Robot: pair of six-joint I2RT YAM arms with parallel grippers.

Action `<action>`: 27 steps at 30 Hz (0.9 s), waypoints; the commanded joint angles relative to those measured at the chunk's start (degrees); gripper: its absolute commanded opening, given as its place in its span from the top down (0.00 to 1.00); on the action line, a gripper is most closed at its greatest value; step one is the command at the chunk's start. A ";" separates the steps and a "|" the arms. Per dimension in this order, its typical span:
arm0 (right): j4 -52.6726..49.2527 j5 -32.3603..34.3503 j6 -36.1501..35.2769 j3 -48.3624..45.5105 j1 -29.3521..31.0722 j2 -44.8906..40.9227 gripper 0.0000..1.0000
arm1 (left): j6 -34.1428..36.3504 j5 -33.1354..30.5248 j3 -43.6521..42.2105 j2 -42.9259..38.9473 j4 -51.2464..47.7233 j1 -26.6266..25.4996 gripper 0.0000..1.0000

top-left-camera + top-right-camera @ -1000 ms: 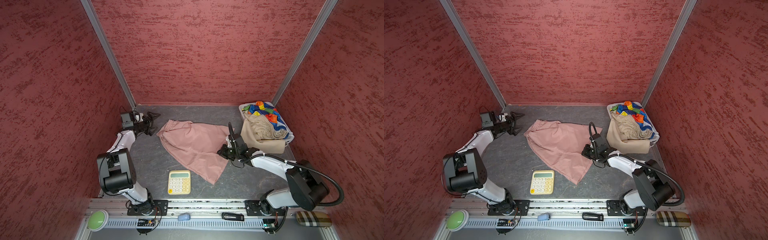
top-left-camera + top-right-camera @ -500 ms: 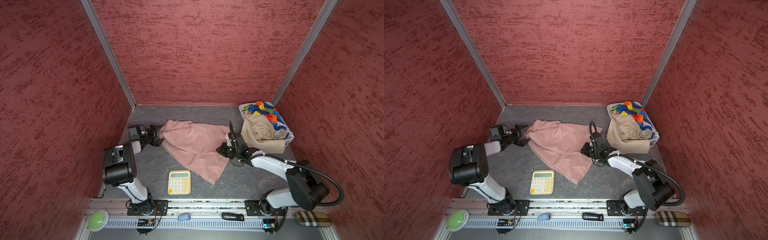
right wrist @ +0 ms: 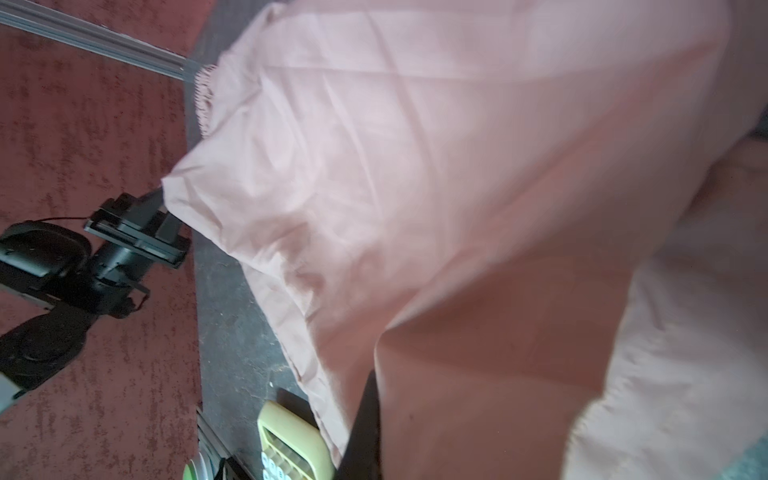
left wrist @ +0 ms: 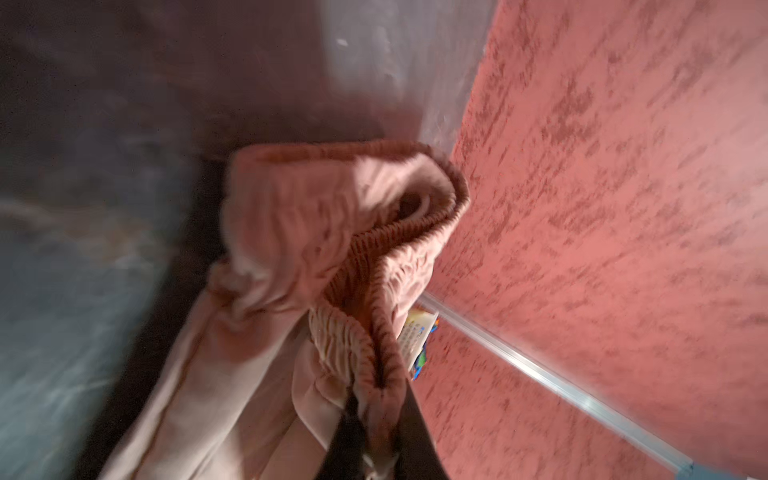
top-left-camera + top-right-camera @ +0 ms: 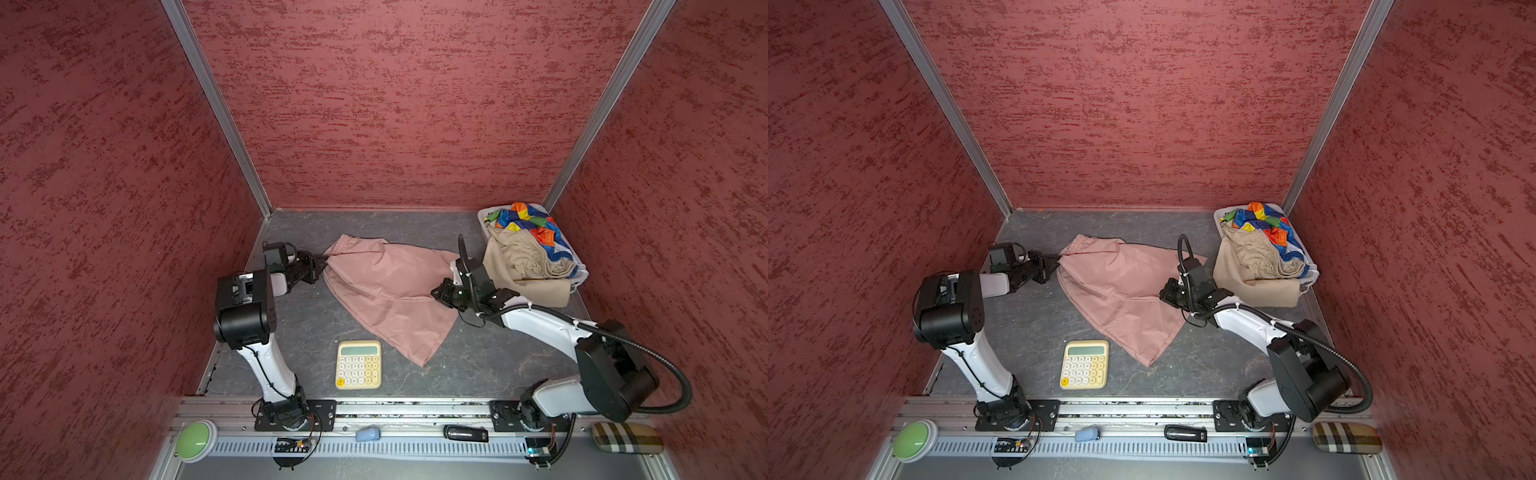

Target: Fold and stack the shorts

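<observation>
Both top views: the pink shorts (image 5: 386, 291) sprawl over the middle of the surface (image 5: 291, 332), one leg trailing toward the near edge by the calculator (image 5: 358, 365). The left gripper (image 5: 323, 265) is pinched shut on the waistband end and the right gripper (image 5: 435, 291) is clamped on the opposite edge, so the cloth runs lengthwise between them. The beige shorts (image 5: 523, 266) and rainbow shorts (image 5: 525, 218) sit in the basket (image 5: 482, 216) at the far right corner.

Left wrist: jaws closed on the gathered elastic, pretty blurry.

Right wrist: pink cloth drapes over a dark finger (image 3: 365, 424), and the pinch itself is hidden.
</observation>
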 commanded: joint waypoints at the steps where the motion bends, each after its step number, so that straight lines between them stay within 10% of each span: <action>1: -4.75 2.34 -2.21 6.60 -0.08 -3.76 1.00 | -1.18 1.80 4.66 -0.07 6.03 -0.22 1.00; 16: 9.60 3.35 12.66 -9.01 13.09 2.22 1.00 | 11.93 1.01 9.81 4.41 -6.16 1.85 1.00; 27: 0.94 1.93 -6.03 -1.65 -3.63 12.16 1.00 | 12.50 1.11 -4.79 -0.06 -1.75 1.90 1.00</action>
